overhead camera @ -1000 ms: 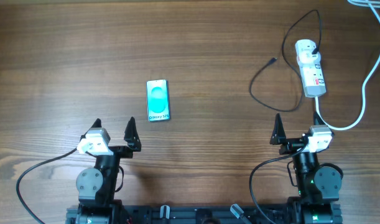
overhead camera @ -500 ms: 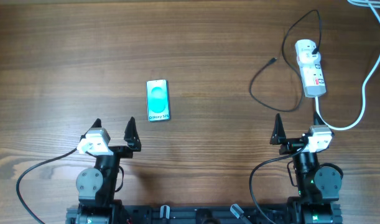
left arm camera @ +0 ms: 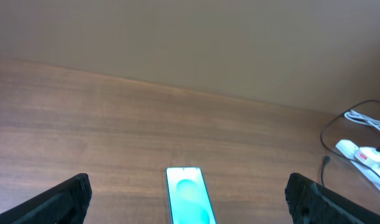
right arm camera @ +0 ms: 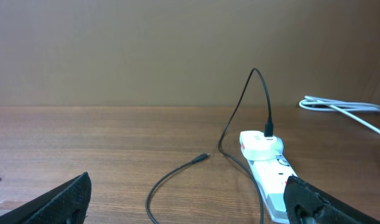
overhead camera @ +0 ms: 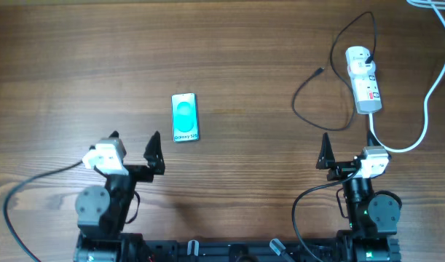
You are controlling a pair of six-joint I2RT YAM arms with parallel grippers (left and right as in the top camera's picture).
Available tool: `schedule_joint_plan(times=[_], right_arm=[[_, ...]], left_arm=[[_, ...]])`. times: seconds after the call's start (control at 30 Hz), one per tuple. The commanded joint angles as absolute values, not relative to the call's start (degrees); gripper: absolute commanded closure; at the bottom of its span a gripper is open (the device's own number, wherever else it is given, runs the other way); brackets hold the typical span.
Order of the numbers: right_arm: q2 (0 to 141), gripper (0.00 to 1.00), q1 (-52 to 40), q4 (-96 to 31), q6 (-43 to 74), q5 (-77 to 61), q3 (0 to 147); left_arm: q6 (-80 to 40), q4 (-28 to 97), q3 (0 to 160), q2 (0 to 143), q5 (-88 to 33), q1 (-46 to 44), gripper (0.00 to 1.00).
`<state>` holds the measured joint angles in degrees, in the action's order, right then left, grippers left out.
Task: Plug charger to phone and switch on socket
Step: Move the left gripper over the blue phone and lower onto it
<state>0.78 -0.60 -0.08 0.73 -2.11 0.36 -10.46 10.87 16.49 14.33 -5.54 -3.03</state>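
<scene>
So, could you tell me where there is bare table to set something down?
Bare wood runs between the phone and the charger, and left of the phone. The right side is crowded: charger, socket and white cord lie close together.

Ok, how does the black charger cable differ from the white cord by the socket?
The charger is thin and black; the white cord is thicker. The charger loops left of the socket, ending in a free tip; the white cord curves right, out of view. Both join the socket.
</scene>
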Motion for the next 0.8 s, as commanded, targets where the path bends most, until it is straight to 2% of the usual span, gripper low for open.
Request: schedule_joint_plan(times=[0.0,0.27,0.33,0.43,0.5,0.57,0.67,0.77], right_arm=[[0.4,0.01,-0.5,0.1,0.1,-2.8,0.3],[0.4,0.01,-0.5,0.1,0.1,-2.8,0.3],[0.4,0.0,-0.5,0.1,0.1,-2.8,0.3],[0.4,0.0,-0.5,0.1,0.1,-2.8,0.3],[0.4,0.0,-0.5,0.1,0.1,-2.8,0.3],[0.4,0.0,-0.5,0.1,0.1,-2.8,0.3],[0.4,0.0,-0.5,0.1,0.1,-2.8,0.3],[0.4,0.0,-0.5,0.1,0.1,-2.8,0.3]], left_arm=[[-9.2,12.0,26.6,24.3,-7.1,-2.8,0.0],[-9.2,32.1,59.3,48.2,-7.0,-3.4,0.0],[-9.2,34.0,66.0,53.8,-6.5,-6.5,0.0],[-9.2,38.9,73.7,61.8,5.1,-15.6,0.0],[-9.2,41.2,76.7,66.2,13.0,-21.1,0.0],[-10.8,42.8,77.4,70.7,25.8,-24.8,0.0],[-20.4,46.2,77.4,77.3,27.5,-24.9,0.0],[-20.4,45.9,77.4,83.4,24.9,-24.9,0.0]])
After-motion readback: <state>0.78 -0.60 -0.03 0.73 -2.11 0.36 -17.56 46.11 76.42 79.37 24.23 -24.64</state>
